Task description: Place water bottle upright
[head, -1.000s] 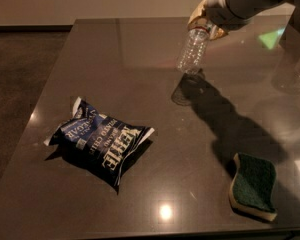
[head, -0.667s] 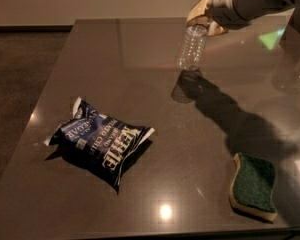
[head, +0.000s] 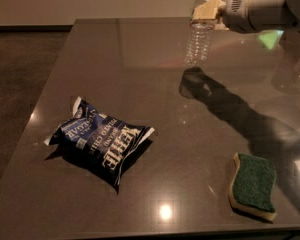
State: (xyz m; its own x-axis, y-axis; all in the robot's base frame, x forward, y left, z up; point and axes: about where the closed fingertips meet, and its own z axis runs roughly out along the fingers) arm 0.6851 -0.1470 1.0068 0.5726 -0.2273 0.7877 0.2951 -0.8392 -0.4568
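Note:
The water bottle (head: 199, 41) is a clear ribbed plastic bottle with a white cap. It hangs nearly upright at the far right of the dark table (head: 140, 74), its base a little above the surface and its shadow just below it. My gripper (head: 208, 11) comes in from the right on a white arm. Its tan fingers (head: 210, 9) are shut on the bottle's upper part, just under the cap.
A blue chip bag (head: 100, 141) lies flat at the front left of the table. A green and tan sponge (head: 253, 184) lies at the front right. The table's left edge drops to a dark floor.
The bottle has turned from a slight tilt to nearly upright and risen a little. Its cap now shows above the fingers. The arm has shifted right and up.

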